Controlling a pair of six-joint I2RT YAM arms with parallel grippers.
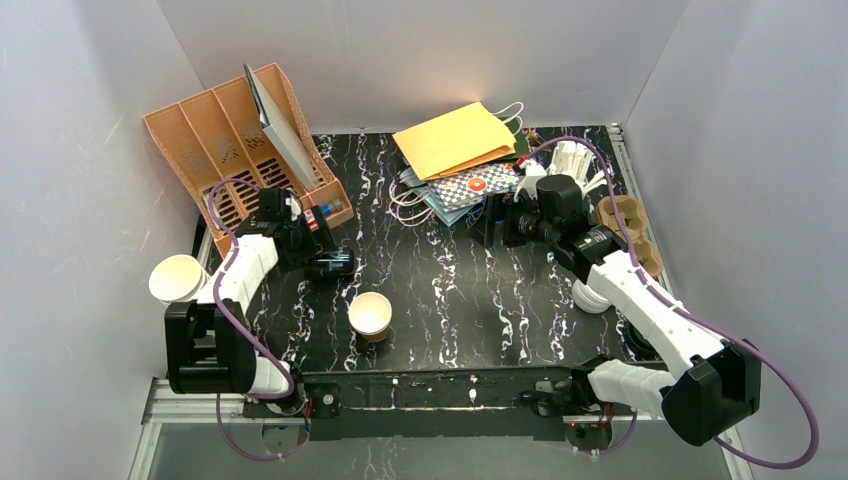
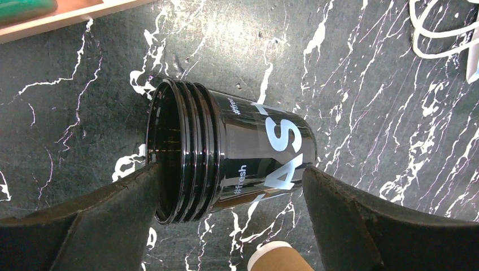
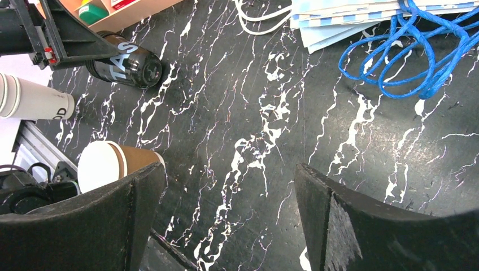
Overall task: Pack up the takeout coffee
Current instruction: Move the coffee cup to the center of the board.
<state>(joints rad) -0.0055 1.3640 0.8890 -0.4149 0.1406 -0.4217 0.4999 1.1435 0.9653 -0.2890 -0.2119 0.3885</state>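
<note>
One nested stack of tan-brown paper cups (image 1: 370,316), white inside and lidless, stands upright near the table's front middle. It also shows in the right wrist view (image 3: 116,164) and at the bottom edge of the left wrist view (image 2: 277,262). My left gripper (image 1: 318,256) (image 2: 231,175) is open, its fingers either side of a nested stack of black cups (image 2: 237,149) that lies on its side. My right gripper (image 1: 492,224) (image 3: 229,169) is open and empty above bare table at centre right. White round pieces (image 1: 590,296), perhaps lids, lie partly hidden under my right arm.
A nested stack of cream cups (image 1: 180,278) lies at the left edge. An orange organizer (image 1: 215,140) stands back left. Paper bags (image 1: 455,140) and a blue cord (image 3: 406,51) lie at the back. A brown cardboard cup carrier (image 1: 628,216) sits at the right edge.
</note>
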